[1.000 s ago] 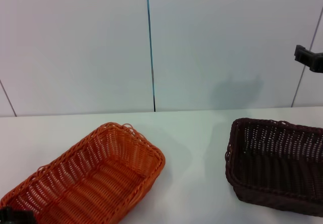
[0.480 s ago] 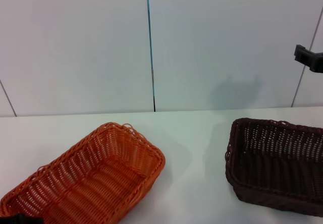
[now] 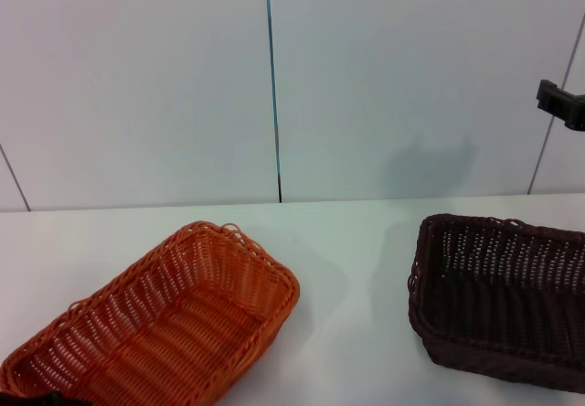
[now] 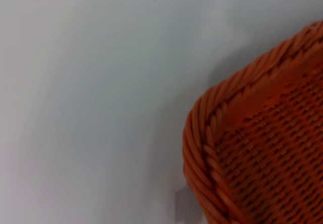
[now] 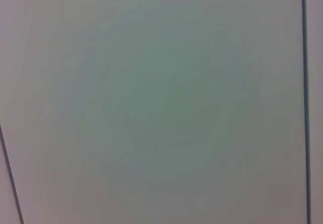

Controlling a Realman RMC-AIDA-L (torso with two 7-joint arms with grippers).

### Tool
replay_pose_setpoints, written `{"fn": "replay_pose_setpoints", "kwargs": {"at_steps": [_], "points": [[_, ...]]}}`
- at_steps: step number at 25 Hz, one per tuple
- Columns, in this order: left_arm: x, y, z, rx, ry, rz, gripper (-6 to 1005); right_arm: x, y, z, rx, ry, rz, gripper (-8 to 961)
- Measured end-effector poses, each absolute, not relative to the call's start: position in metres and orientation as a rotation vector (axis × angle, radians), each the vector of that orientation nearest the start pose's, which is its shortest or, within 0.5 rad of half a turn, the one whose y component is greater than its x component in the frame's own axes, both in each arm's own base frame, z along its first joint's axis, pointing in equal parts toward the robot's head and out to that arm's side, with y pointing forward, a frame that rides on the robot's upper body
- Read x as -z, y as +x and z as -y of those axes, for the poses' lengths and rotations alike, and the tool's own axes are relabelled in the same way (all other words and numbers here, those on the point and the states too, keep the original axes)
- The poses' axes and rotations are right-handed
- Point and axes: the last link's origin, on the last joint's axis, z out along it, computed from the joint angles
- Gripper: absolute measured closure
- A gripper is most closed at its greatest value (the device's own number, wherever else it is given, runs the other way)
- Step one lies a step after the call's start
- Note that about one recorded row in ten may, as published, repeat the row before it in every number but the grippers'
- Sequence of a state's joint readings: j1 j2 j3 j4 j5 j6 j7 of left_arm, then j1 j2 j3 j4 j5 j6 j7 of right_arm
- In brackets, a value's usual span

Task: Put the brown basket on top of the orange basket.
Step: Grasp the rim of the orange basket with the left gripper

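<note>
Fingers of the right gripper can be made out from where I stand; those of the left gripper can't be made out. On the white table [image 3: 356,241], the orange basket [image 3: 160,319] sits at the left, empty and angled; the brown basket [image 3: 501,296] rests well apart at the right, upright.

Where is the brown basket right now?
In the head view, the brown basket sits on the white table, on the robot's right, apart from the orange basket.
</note>
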State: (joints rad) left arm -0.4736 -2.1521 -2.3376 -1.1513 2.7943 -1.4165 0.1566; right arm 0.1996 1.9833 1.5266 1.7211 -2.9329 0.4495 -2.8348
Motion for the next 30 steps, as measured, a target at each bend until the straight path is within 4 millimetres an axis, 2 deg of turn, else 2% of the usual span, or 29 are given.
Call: {"fn": "replay_pose_setpoints", "kwargs": {"at_steps": [3, 8, 14, 19, 30], "points": [[-0.04, -0.319, -0.33, -0.088, -1.638, 1.987, 84, -0.109, 0.16, -0.384, 1.521, -0.931, 1.912, 192], [-0.035, -0.316, -0.33, -0.13, -1.67, 1.973, 212, -0.109, 0.162, -0.384, 1.523, -0.935, 1.911, 192], [-0.027, -0.308, -0.332, -0.216, -1.765, 1.899, 398, -0.108, 0.166, -0.382, 1.527, -0.946, 1.912, 192], [-0.026, -0.306, -0.334, -0.254, -1.784, 1.87, 616, -0.107, 0.167, -0.382, 1.528, -0.951, 1.913, 192], [-0.041, -0.296, -0.348, -0.232, -1.835, 1.8, 773, -0.106, 0.165, -0.381, 1.52, -0.95, 1.908, 192]]}}
